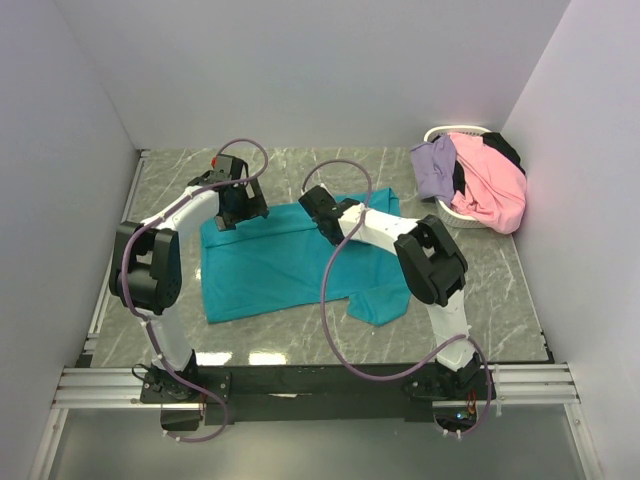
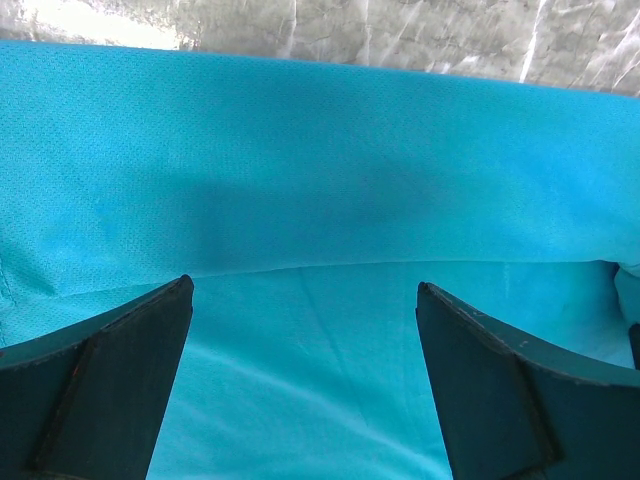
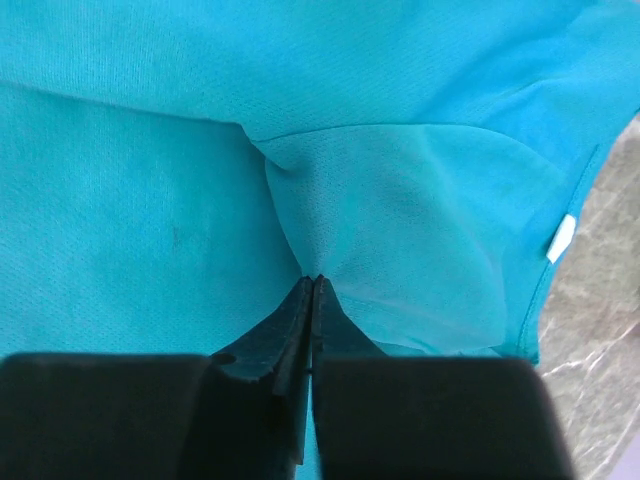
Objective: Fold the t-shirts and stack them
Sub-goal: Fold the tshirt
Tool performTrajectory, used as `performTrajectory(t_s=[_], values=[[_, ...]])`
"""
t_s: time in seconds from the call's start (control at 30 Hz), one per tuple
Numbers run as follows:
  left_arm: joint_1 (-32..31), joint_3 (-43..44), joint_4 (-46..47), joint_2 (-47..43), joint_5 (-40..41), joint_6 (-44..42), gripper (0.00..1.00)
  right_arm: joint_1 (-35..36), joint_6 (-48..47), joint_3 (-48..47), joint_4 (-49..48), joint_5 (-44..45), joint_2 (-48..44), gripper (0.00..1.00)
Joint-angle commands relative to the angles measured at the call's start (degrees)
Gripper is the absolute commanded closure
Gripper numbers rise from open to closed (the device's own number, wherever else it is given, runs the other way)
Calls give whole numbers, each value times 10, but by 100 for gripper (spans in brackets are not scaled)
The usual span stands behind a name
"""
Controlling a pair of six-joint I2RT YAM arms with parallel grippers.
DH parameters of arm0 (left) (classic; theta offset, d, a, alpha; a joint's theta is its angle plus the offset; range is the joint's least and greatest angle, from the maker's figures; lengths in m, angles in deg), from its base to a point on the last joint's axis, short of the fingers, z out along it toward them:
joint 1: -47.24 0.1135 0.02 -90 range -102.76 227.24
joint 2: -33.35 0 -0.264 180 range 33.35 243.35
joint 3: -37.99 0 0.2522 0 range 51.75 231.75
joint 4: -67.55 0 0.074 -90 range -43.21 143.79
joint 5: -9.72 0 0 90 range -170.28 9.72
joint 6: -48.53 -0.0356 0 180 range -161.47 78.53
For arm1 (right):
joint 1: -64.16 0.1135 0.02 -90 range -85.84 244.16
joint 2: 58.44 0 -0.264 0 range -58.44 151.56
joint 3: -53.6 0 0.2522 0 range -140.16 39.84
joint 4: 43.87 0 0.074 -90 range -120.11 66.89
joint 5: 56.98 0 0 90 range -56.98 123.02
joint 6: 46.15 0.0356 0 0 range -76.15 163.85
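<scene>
A teal t-shirt [image 1: 270,265] lies spread flat on the table, one sleeve reaching toward the front right. My left gripper [image 1: 240,212] hovers over its far left edge; in the left wrist view the left gripper [image 2: 303,287] is wide open, with only teal cloth [image 2: 320,180] below the fingers. My right gripper [image 1: 318,205] is at the shirt's far right part. Seen from the right wrist, the right gripper [image 3: 316,280] is shut, and a pucker of teal cloth [image 3: 400,210] is drawn into its tips. Pink [image 1: 490,180], lavender [image 1: 435,168] and black [image 1: 503,148] t-shirts are piled in the basket.
The white basket [image 1: 440,133] stands at the back right corner against the wall. Grey marbled table [image 1: 480,270] shows around the teal shirt. Walls close in at left, right and back. A small white label [image 3: 562,238] sits on the shirt's hem.
</scene>
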Motion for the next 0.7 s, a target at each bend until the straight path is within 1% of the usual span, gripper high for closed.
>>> performTrajectory(t_s=[0.0,0.13,0.43,0.6,0.67], values=[[0,3,-4,-4,12,-4,1,-6,-1,-32,-3,21,-4,100],[0,4,-5,-3,13,-5,0,-10,1,-28,-7,26,-19,100],[0,3,-2,3,6,-7,1,-11,-1,-64,61,-9,-78,100],[0,4,-2,4,1,-7,1,-14,3,-74,77,-14,-85,100],[0,5,-3,4,0,-7,0,-13,2,-80,87,-18,-78,97]])
